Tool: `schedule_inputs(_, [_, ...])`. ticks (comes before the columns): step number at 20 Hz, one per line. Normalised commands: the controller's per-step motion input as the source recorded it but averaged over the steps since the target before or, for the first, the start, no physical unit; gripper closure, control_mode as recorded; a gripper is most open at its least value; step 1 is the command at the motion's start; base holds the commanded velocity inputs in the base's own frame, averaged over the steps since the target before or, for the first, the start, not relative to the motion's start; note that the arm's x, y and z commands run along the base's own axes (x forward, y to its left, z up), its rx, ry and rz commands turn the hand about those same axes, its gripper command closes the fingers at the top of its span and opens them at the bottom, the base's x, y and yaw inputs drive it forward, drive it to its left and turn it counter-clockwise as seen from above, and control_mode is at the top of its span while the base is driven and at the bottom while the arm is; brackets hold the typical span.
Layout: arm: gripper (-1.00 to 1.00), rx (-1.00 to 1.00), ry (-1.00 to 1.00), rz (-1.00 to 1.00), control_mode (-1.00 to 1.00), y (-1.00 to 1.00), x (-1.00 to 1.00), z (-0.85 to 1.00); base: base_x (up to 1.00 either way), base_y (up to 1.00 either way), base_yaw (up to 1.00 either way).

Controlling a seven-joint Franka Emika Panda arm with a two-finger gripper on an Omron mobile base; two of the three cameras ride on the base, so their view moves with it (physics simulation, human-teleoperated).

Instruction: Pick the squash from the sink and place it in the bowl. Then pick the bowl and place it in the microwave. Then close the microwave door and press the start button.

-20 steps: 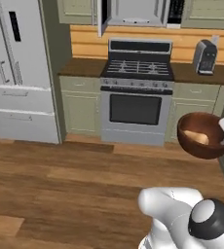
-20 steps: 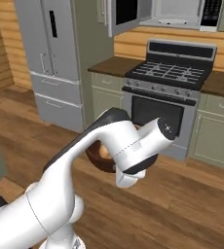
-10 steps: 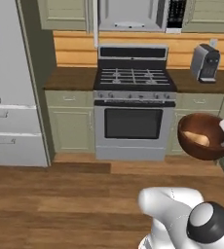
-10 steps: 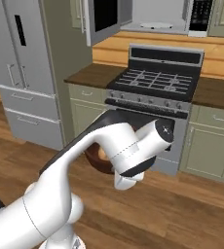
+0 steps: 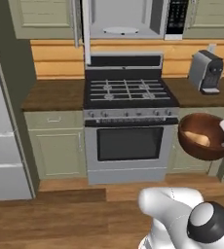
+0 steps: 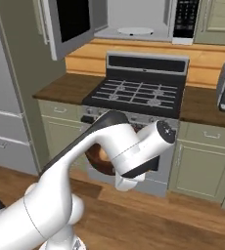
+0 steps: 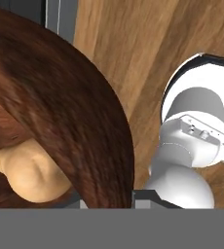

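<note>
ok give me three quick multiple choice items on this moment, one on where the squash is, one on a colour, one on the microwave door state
1. Where is the squash?
A. on the stove top
B. inside the bowl
C. on the wooden floor

2. What colour is the bowl?
A. glossy reddish-brown
B. white
C. blue

3. How does the microwave door stand?
A. shut
B. taken off
C. swung open

Answers:
1. B: the hand view shows the squash lying against the inner wall of the bowl.
2. A: the left base view shows the bowl reddish-brown, carried in the air at the right, in front of the lower cabinets.
3. C: the right base view shows the microwave door swung out to the left, with the pale inside of the microwave above the stove exposed.
</note>
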Motion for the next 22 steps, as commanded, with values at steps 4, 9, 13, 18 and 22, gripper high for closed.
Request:
schedule_inputs(4, [1.0,0.0,0.0,0.0,1.0,0.0,0.0,0.0,1.0,0.29,-0.19])
schedule_inputs(9, [1.0,0.0,0.0,0.0,1.0,0.0,0.0,0.0,1.0,0.3,-0.11])
schedule_inputs(13, [1.0,0.0,0.0,0.0,1.0,0.0,0.0,0.0,1.0,0.31,-0.11])
schedule_inputs(18, [1.0,0.0,0.0,0.0,1.0,0.0,0.0,0.0,0.98,0.49,-0.07])
schedule_inputs(22, [1.0,0.0,0.0,0.0,1.0,0.0,0.0,0.0,0.32,0.62,0.05])
